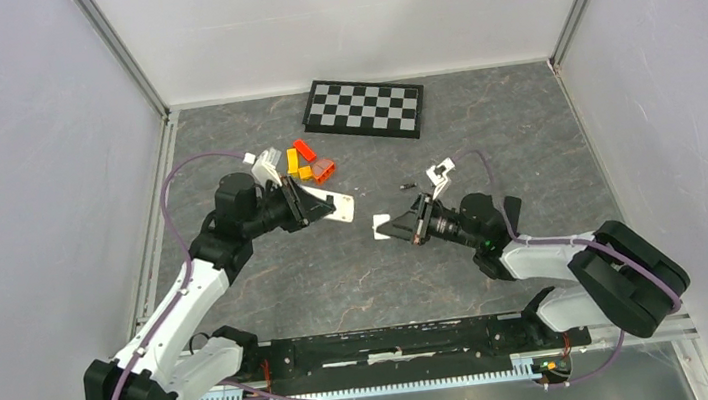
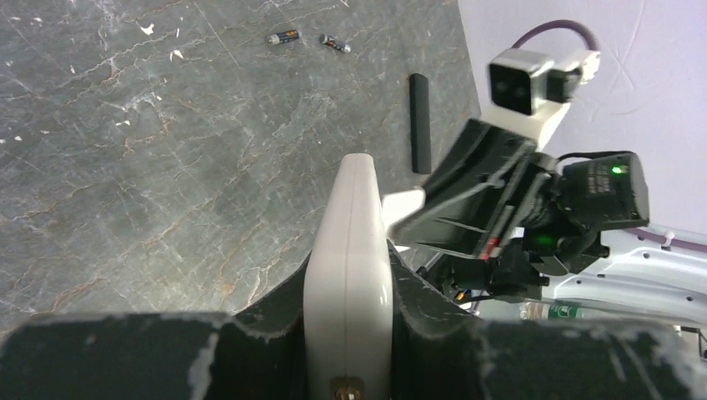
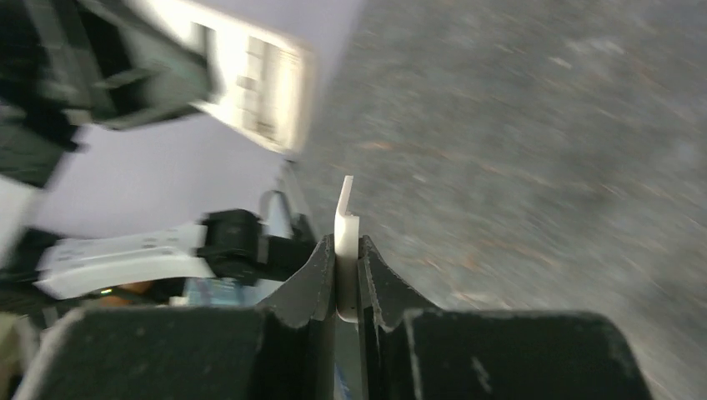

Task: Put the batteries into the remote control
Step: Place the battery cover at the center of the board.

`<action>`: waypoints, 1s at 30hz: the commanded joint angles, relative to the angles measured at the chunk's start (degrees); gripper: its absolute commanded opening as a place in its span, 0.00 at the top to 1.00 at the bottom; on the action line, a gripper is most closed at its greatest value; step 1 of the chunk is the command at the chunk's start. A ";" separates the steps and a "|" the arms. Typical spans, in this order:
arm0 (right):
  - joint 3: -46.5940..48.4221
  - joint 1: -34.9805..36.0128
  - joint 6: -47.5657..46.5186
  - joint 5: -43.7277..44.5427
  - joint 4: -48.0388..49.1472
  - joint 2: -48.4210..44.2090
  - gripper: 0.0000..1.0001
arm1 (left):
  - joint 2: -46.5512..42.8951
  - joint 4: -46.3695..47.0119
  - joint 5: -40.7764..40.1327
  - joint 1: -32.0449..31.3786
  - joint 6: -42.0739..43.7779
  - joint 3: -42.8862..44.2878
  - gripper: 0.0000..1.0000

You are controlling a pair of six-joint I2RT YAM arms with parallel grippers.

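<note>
Left gripper (image 2: pixel 348 287) is clenching a white plastic remote control (image 2: pixel 350 208) edge-on btwn its fingers. It looks lifted off the grey marbled bench (image 1: pixel 339 282), approx mid-bench and a bit toward the left edge. Right gripper (image 3: pixel 347 271) is pinching a thin flat white plastic piece (image 3: pixel 344 208), jaws tight on it, w/ the piece pointing toward the remote. The two are sitting close but not touching in the top view. Right wrist view is coming out blurry, so no finer detail there.

Two small dark cylindrical batteries (image 2: pixel 283 37) are lying loose on the bench side by side, just past the right gripper on the far-edge side. A slim black bar (image 2: pixel 418 123) is lying nearby. Orange and red blocks (image 1: pixel 311 167) are sitting just beyond the left gripper, and a black-and-white checkerboard (image 1: pixel 363 108) is lying at the far edge.
</note>
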 commanded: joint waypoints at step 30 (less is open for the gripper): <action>10.92 -0.55 -35.03 36.16 -53.53 -11.08 0.33 | -5.60 7.92 2.46 -0.02 4.88 -2.83 0.98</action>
